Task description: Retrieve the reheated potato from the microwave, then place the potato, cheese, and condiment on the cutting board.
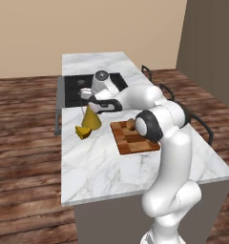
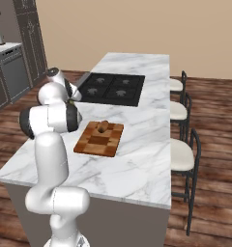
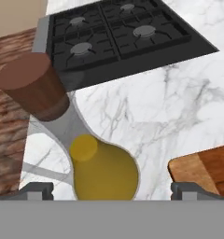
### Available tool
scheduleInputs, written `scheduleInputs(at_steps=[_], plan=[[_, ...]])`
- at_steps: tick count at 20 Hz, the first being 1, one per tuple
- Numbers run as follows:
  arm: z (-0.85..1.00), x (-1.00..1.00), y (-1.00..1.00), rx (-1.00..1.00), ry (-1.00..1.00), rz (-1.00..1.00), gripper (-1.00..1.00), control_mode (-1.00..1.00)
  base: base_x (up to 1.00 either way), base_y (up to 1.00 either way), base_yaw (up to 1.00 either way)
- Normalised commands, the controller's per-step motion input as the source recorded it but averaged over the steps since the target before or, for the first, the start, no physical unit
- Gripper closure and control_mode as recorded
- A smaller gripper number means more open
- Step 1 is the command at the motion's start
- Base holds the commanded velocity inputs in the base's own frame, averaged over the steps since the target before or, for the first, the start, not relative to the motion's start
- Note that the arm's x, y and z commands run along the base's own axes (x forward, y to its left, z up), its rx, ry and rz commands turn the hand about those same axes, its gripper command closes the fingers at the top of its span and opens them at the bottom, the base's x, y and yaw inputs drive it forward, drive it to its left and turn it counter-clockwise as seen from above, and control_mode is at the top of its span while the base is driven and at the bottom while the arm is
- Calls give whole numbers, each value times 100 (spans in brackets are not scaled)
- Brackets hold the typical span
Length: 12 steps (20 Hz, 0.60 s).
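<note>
Where the veined white marble island point(image 1: 102, 167) meets its black four-burner cooktop point(image 3: 118, 32), the checkered wooden cutting board point(image 1: 134, 138) carries the lumpy tan potato point(image 1: 130, 124); wide-open gripper point(image 3: 112, 189) straddles the mustard-yellow cone-shaped condiment point(image 3: 102, 170), beside the yellow cheese point(image 1: 83, 132) wedge.

Potato point(image 1: 130, 124) on cutting board point(image 1: 135, 143) — cheese point(image 1: 83, 132), condiment point(image 1: 91, 119) beside.

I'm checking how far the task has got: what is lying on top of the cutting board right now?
The potato sits on the cutting board, near its far edge. The rest of the board's near side is bare in the right base view; in the left base view the arm covers part of it.
</note>
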Motion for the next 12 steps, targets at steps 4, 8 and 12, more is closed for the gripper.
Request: scheduleInputs(at_steps=[4, 8, 12], plan=[[18, -29, 22, 4, 3, -22, -100, -100, 0, 0, 0], [12, -17, 34, 3, 0, -16, -100, -100, 0, 0, 0], [21, -3, 35, 0, 4, -13, -100, -100, 0, 0, 0]])
